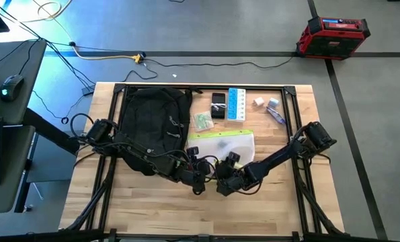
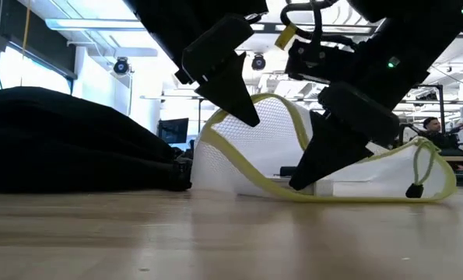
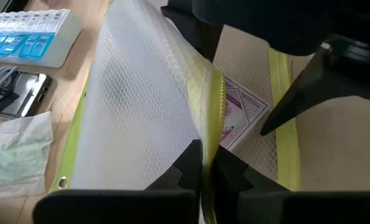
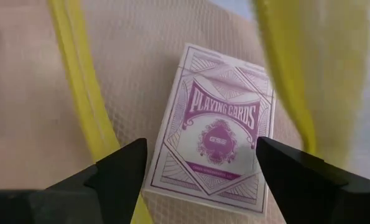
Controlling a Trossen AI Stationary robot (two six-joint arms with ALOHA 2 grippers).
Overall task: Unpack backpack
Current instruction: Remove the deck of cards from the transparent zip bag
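The black backpack (image 1: 152, 121) lies at the table's far left, also in the low view (image 2: 60, 140). To its right lies a white mesh pouch (image 1: 223, 142) with yellow trim. A purple-printed playing-card box (image 4: 216, 124) rests inside it on the lower layer. My left gripper (image 3: 203, 171) is shut on the pouch's upper edge, at the pouch's near side. My right gripper (image 4: 200, 174) is open at the pouch's mouth. Its fingers stand either side of the card box's near end without touching it. My left gripper pinches the pouch's yellow-trimmed upper edge (image 3: 211, 134) between its two fingers. It comes slanting down from the table's left. That edge is raised off the table in an arch (image 2: 262, 105), while the pouch's lower layer stays on the table.
Beyond the pouch lie a blue-and-white pill organiser (image 1: 236, 104), a dark phone (image 1: 218, 104) and a small clear bag (image 1: 202, 121). Small items sit at the far right (image 1: 268, 106). Black frame rails (image 1: 115, 134) run along the table's edges. Bare wood lies along the near edge.
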